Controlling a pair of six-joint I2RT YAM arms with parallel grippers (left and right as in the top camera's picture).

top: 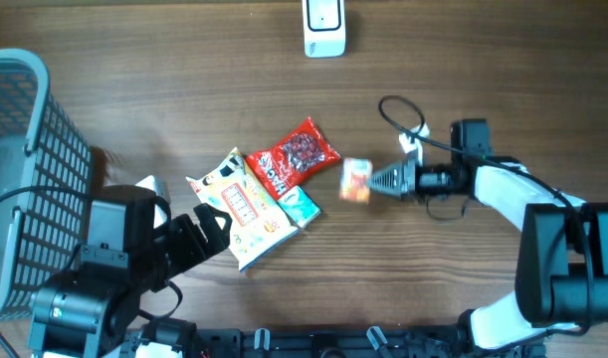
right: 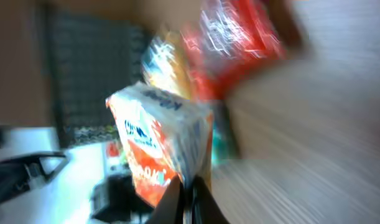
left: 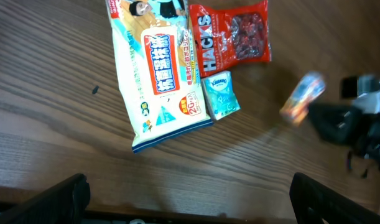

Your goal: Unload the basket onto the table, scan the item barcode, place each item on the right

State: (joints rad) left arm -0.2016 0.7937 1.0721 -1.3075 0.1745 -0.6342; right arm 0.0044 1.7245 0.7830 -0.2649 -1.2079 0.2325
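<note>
At the far left stands a grey mesh basket (top: pixel 25 149), probably where scanned goods end up. Beside it the left gripper (top: pixel 209 231) is held high over the wood with its claw spread wide and nothing in it, and we judge it is parked clear of the work. Just ahead of it lies a flat pack of wet wipes (top: pixel 246 209), face up. A red HACKS candy bag (top: pixel 296 154) touches its upper right edge, and a small teal packet (top: pixel 301 206) sits against its lower right.

At the top edge, well apart from this pile, sits a white barcode scanner (top: pixel 323 25). The item to be scanned, a small orange-and-white packet (top: pixel 355 181), is just right of the pile. The right gripper (top: pixel 383 182) has its claw pressed together on the packet's lower edge, and it appears to be raised from the table. In the blurred right wrist view the packet stands upright above the fingertips (right: pixel 186 199). We take the edge pinch as meant to leave the printed faces free for the scanner. We cannot find the barcode itself.
</note>
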